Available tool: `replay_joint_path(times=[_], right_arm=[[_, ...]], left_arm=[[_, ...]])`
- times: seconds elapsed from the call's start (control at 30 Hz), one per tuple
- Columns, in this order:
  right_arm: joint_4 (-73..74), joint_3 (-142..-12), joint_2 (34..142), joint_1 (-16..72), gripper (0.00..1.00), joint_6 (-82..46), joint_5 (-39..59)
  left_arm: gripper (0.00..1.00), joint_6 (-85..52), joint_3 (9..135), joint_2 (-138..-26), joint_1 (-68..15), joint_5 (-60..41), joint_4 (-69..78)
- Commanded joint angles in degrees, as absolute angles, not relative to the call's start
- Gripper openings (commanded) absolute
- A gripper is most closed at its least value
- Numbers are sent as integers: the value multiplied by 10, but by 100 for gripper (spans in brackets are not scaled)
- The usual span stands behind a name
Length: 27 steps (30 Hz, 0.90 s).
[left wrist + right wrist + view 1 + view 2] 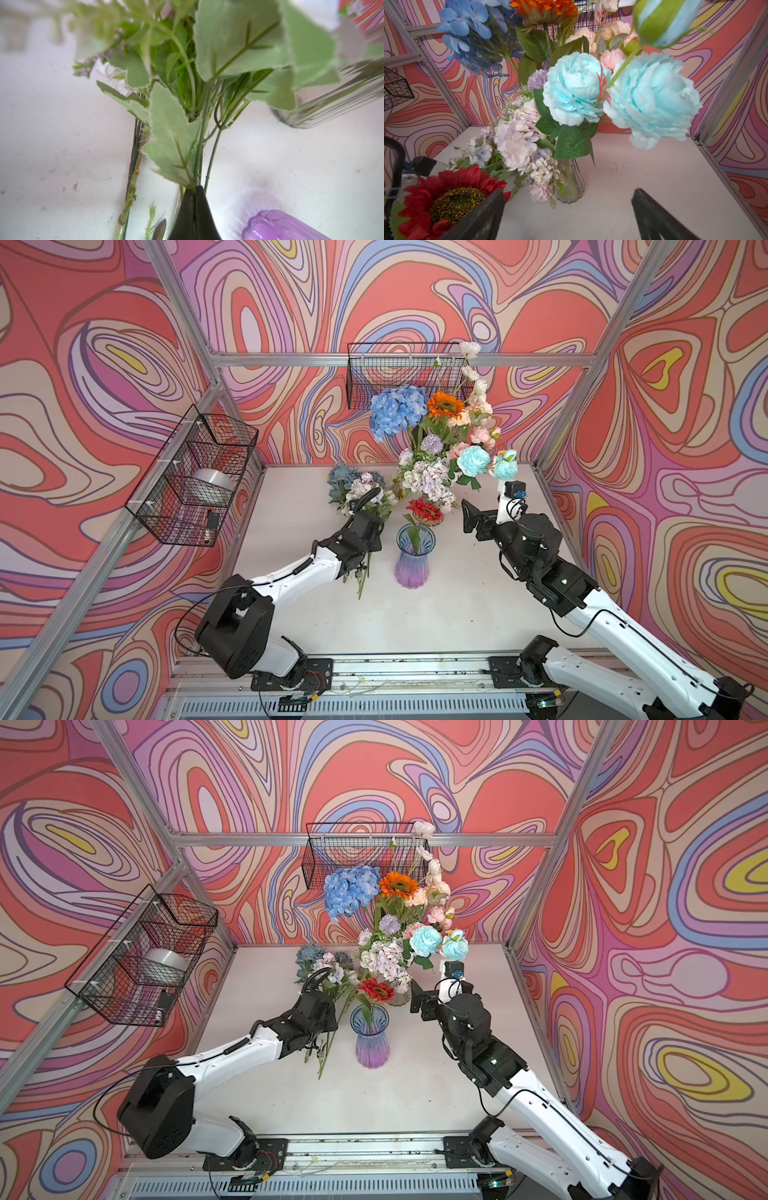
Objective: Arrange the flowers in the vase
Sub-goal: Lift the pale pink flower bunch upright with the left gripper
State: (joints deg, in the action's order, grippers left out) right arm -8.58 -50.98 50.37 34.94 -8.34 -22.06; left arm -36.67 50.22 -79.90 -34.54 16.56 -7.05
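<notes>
raised over the table left of the purple vase, a pale bunch of flowers is pinched at its thin stems by the left gripper, jaws pressed together, likely so it can be lifted in beside the red flower. the right gripper is held spread and empty near the far bouquet.

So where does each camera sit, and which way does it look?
Both top views: high in front, looking down and back over the table; left arm and right arm show.
Left wrist: on the left arm, facing along the shut left gripper pinching leafy stems.
Right wrist: on the right arm, facing past the open right gripper at aqua blooms.
Shared: both wrist views catch the clear glass vase.
</notes>
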Motion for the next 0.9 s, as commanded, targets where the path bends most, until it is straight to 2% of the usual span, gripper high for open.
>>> replay_joint_path(times=[0.0,0.23,0.63,0.67,0.73,0.77,0.8,0.87], right_arm=[[-86,-532,507,347,98,-82,-185],[-82,-549,525,347,98,-89,-152],[-81,-550,535,347,98,-95,-143],[-81,-550,534,347,98,-95,-144],[-80,-550,533,347,99,-94,-146],[-81,-550,532,347,98,-94,-149],[-80,-549,531,347,98,-93,-151],[-76,-547,529,347,98,-93,-155]], left_arm=[[0,-374,473,-759,-326,171,-42],[0,-323,405,-742,-270,150,3],[2,-311,368,-827,-197,176,3],[10,-312,373,-835,-193,174,-7],[34,-315,389,-850,-186,163,-39],[42,-317,396,-854,-186,160,-53],[48,-318,400,-858,-186,152,-66],[51,-325,405,-863,-187,142,-88]])
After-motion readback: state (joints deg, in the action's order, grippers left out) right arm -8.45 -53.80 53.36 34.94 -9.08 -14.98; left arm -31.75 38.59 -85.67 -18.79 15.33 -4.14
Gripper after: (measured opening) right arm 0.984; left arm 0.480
